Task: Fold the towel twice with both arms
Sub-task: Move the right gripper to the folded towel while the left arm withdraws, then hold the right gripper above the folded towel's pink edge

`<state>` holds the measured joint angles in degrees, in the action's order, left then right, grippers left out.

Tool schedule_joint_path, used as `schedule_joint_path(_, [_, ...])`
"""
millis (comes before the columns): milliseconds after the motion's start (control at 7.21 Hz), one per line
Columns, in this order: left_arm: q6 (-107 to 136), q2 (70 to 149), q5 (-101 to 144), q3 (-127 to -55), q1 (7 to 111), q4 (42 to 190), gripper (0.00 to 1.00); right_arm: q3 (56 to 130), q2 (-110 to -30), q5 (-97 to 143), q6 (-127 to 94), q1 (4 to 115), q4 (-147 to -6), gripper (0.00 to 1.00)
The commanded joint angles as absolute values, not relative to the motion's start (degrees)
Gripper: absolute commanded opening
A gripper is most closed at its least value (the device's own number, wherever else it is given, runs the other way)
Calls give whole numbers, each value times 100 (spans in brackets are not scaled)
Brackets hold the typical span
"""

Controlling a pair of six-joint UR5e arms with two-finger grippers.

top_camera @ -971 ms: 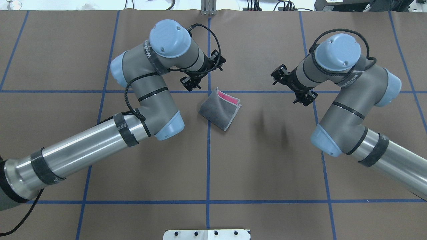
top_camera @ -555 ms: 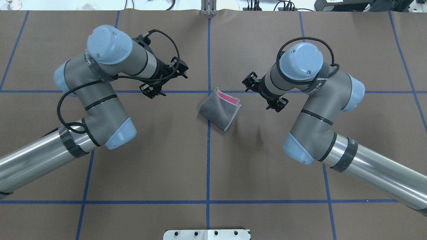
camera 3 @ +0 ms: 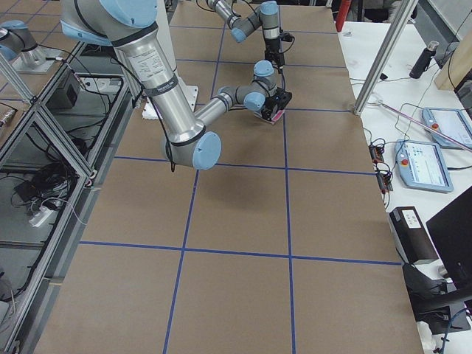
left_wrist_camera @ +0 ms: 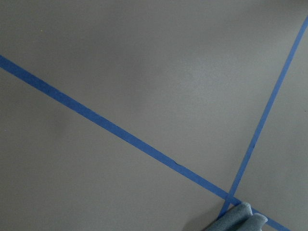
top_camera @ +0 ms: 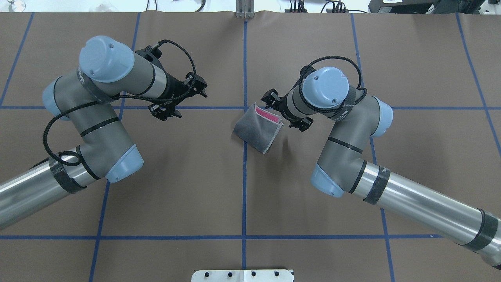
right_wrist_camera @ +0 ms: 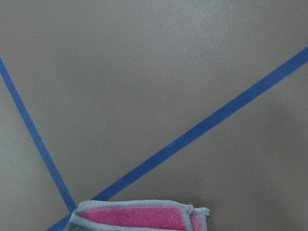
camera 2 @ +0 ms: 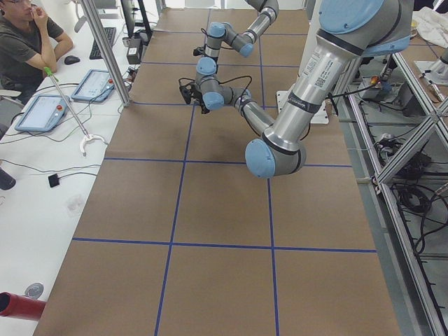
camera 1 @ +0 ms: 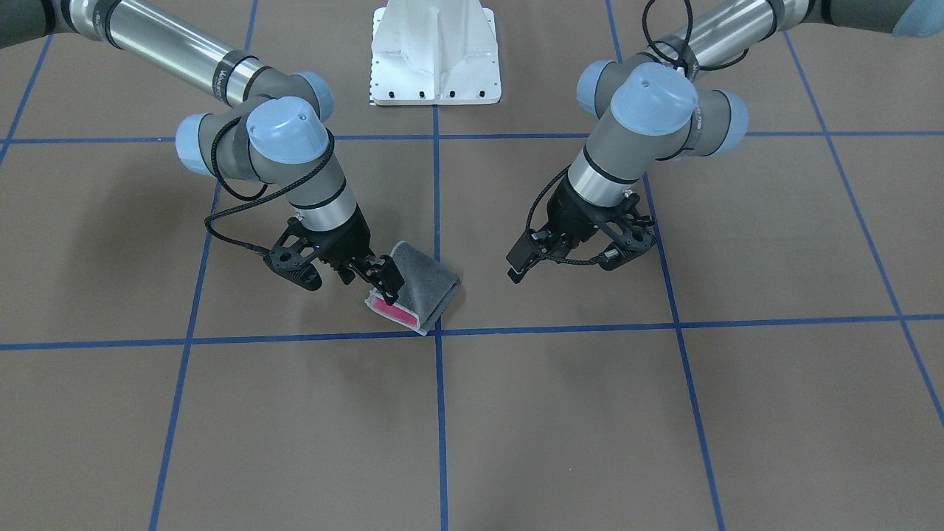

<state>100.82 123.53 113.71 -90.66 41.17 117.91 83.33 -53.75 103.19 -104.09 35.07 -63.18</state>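
Towel (top_camera: 256,131), folded grey-side out, lies with the spread right claw (camera 1: 345,274) at its pink open edge, the left claw (top_camera: 179,98) also spread and well apart; best gather every layer before closing.

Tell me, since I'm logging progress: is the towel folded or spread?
Folded: the towel is a compact grey bundle, stacked pink layers at one edge.

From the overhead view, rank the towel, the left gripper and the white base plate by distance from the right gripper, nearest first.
1. Towel: just beside the right gripper, mid-table.
2. Left gripper: across the centre line, on the view's left.
3. White base plate: at the view's bottom edge.
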Motion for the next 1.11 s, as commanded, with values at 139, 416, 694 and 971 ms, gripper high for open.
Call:
schedule_joint_path(139, [10081, 12340, 11364, -9062, 4113, 11786, 100, 8174, -5317, 10187, -10180, 3489, -6179, 83])
schedule_joint_path(416, [10081, 12288, 11364, -9070, 4113, 11777, 100, 8174, -5309, 10081, -9513, 3489, -6161, 73])
schedule_joint_path(694, [10081, 12033, 11373, -9263, 4113, 11786, 100, 8052, -5256, 10081, -9309, 3489, -6003, 67])
schedule_joint_path(971, [10081, 12015, 11373, -9290, 4113, 11786, 100, 7717, -5124, 10037, -8985, 3489, -5653, 67])
